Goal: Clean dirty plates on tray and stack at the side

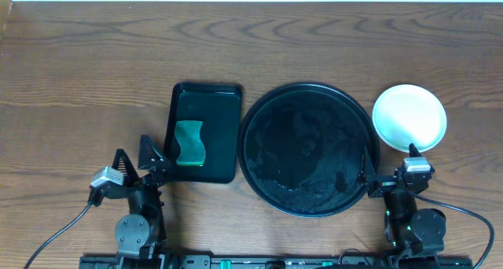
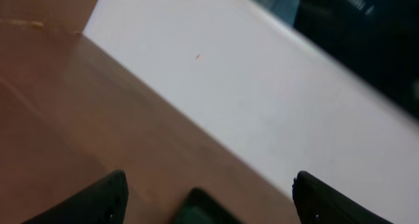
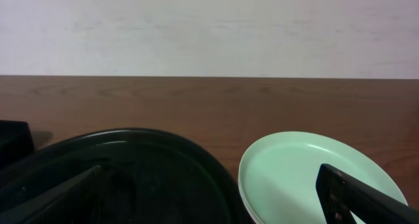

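Observation:
The plates (image 1: 409,117) are stacked on the bare table to the right of the round black tray (image 1: 308,149), which holds no plate. In the right wrist view the top plate (image 3: 294,171) is pale mint and looks clean, with the tray (image 3: 131,165) to its left. My right gripper (image 1: 389,157) hovers open at the table's front, between tray and stack, with nothing in it; its right finger (image 3: 357,194) shows over the plate. My left gripper (image 1: 137,155) stands open and empty at the front left, beside the rectangular tray.
A smaller rectangular black tray (image 1: 224,104) left of the round one holds a green sponge (image 1: 189,142). Its corner (image 2: 203,209) shows blurred between my left fingers (image 2: 98,201). The wooden table (image 1: 86,80) ends at a pale wall behind.

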{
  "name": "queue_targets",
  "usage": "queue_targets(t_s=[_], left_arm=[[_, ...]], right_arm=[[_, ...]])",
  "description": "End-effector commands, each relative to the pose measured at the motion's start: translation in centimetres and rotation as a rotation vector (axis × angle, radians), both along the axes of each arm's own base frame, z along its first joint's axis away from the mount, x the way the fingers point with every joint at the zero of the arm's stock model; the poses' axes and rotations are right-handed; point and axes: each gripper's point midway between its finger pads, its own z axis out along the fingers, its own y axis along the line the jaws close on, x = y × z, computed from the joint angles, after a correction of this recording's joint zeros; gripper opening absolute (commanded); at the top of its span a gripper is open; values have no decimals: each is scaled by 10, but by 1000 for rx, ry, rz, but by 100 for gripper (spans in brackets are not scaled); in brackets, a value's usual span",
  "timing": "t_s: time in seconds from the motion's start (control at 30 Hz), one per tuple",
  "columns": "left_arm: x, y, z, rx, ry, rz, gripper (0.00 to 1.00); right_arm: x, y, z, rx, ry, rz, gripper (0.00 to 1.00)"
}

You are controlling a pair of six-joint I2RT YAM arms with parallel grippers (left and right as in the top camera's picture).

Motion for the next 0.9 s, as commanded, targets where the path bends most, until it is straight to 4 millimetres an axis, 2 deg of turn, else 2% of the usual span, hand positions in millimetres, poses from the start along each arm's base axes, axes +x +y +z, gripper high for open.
queue_targets(t_s=[0.0, 0.27, 0.6, 0.77, 0.87], left_arm=[[1, -2, -13, 111, 81, -11, 81], [0, -5, -49, 253, 263, -41, 80], [3, -26, -51, 464, 293, -168, 80], [4, -32, -52, 474, 290, -205, 80], [4, -45, -54, 519, 284, -286, 81]], right_arm=[[0, -1, 0, -11, -2, -2, 99], [0, -1, 0, -11, -2, -2, 99], [0, -1, 0, -11, -2, -1, 99], [0, -1, 0, -11, -2, -2, 99], [0, -1, 0, -11, -2, -2, 99]])
